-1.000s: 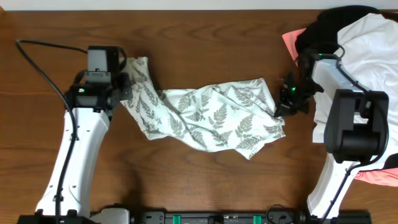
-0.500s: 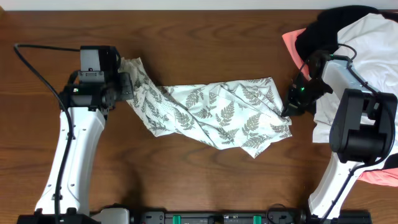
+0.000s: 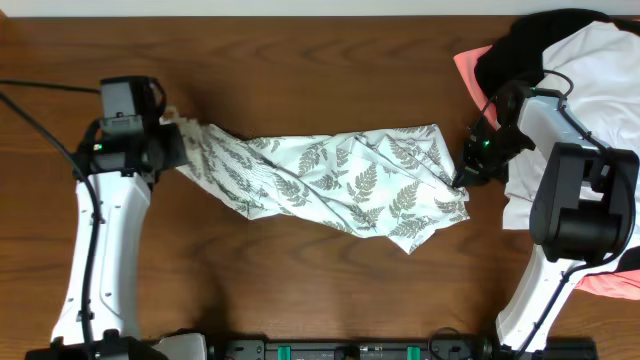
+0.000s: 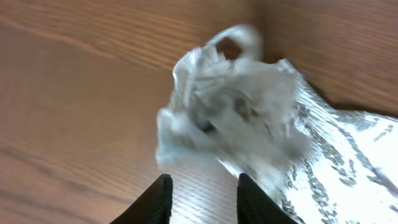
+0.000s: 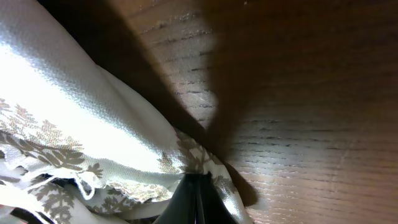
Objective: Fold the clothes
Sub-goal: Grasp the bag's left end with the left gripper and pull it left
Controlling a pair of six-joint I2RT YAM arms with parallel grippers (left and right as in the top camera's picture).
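Observation:
The clothes, a white garment printed with grey-green fern leaves, lie stretched and wrinkled across the middle of the wooden table. My left gripper is at the garment's left end. In the left wrist view its jaws stand apart over bare wood, and the bunched, blurred cloth end lies just beyond the tips. My right gripper is at the garment's right edge. The right wrist view shows that gripper shut, with the printed fabric pinched at its tips.
A heap of other garments sits at the back right: black, plain white and coral pink, with more pink by the right arm's base. A black cable loops left of the left arm.
The left arm has moved left, drawing the garment out longer and flatter, and its jaws have parted from the cloth end. The right gripper shifted slightly right, then held still.

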